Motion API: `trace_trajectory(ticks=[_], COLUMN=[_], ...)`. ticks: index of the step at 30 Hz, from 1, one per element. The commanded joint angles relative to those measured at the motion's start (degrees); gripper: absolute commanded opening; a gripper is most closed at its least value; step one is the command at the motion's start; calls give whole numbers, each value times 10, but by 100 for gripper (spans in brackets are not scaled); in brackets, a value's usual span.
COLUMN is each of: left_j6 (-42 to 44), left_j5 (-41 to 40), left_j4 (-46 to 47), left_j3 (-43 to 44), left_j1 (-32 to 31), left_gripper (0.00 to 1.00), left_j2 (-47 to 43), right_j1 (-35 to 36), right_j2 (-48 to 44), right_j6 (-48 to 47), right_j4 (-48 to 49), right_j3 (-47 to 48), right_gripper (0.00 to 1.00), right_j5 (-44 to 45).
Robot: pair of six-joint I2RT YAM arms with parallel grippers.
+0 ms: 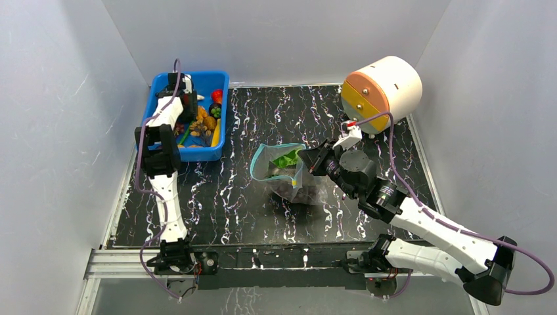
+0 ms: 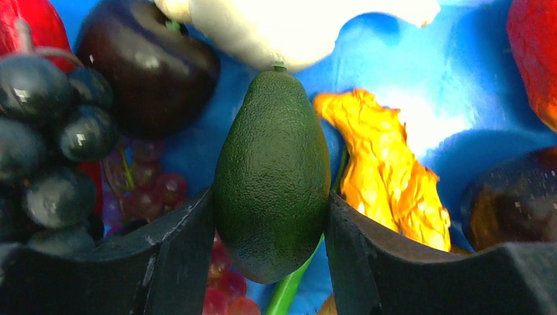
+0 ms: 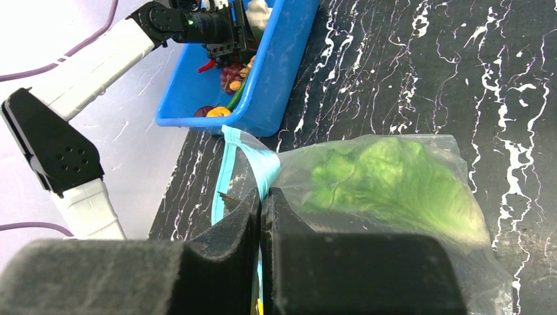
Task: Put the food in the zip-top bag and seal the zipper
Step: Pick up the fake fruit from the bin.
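My left gripper (image 2: 269,200) is down in the blue bin (image 1: 221,141), its two fingers pressed against the sides of a green toy avocado (image 2: 272,177). Around it lie a dark grape bunch (image 2: 52,131), a dark plum (image 2: 148,62) and an orange crinkly piece (image 2: 381,157). The clear zip-top bag (image 1: 282,174) lies mid-table with the lettuce (image 3: 387,180) and a dark lump (image 1: 293,191) inside. The right gripper (image 3: 261,195) is shut on the bag's teal zipper (image 3: 246,154) at the mouth's right side, holding the mouth open toward the bin.
A cream cylinder with an orange and yellow face (image 1: 384,88) stands at the back right, just behind the right arm. The blue bin sits at the back left against the wall. White walls enclose the black marbled table (image 1: 249,210) on three sides.
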Motion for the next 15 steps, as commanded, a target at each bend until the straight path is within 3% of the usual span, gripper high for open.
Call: trace_trajectory(ticks=[1,15], left_j6=[-48,-126], left_j5=[26,94], left_j4=[-16,-55], left_j3=[-41,-139], left_j1=[1,-3], left_gripper=[39,33], left_j2=[-90,-267], right_j1=[1,1], right_j2=[-5,12], right_j6=[20,75], right_j4=[58,50], right_j3=[17,21], right_gripper=[0,0], right_j5=[8,-8])
